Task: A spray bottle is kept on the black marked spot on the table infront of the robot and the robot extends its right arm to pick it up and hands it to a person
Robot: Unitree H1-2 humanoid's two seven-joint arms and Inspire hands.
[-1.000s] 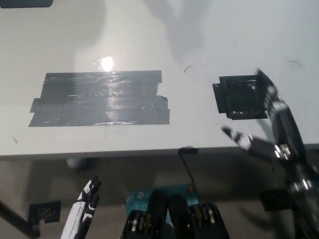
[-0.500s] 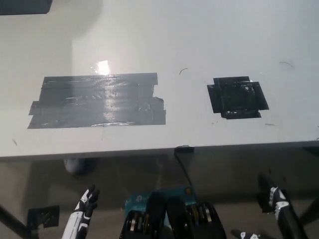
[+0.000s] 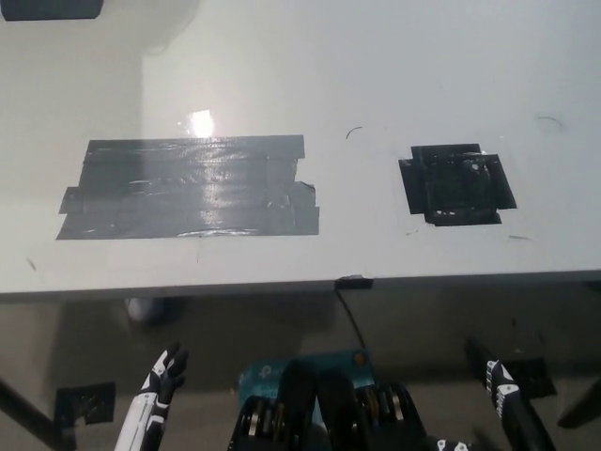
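- head view: a big white table (image 3: 376, 66) fills the top part of the picture, and its near edge runs across the middle.
- a wide patch of grey tape (image 3: 188, 188) is stuck on the left part of the table. a bright spot of light shines just above it.
- a small black marked spot (image 3: 457, 184) made of tape is on the right part of the table, well apart from the grey tape.
- the black marked spot is bare. the spray bottle does not show on it or anywhere else in the picture.
- a dark flat thing (image 3: 52, 8) peeks in at the top left corner of the table. i cannot tell what it is.
- a small dark clip (image 3: 353, 282) sits on the near edge of the table, and a thin cable hangs down from it.
- the white left hand (image 3: 160, 381) is low at the bottom left, below the table edge. it holds nothing and its fingers point up, a little apart.
- the black right hand (image 3: 498, 385) is low at the bottom right, also below the table edge and away from the black marked spot. only part of it shows, so i cannot tell if it is loose or closed.
- the floor (image 3: 84, 348) under the table is grey-brown, with a small dark square of tape (image 3: 83, 401) on it at the left.
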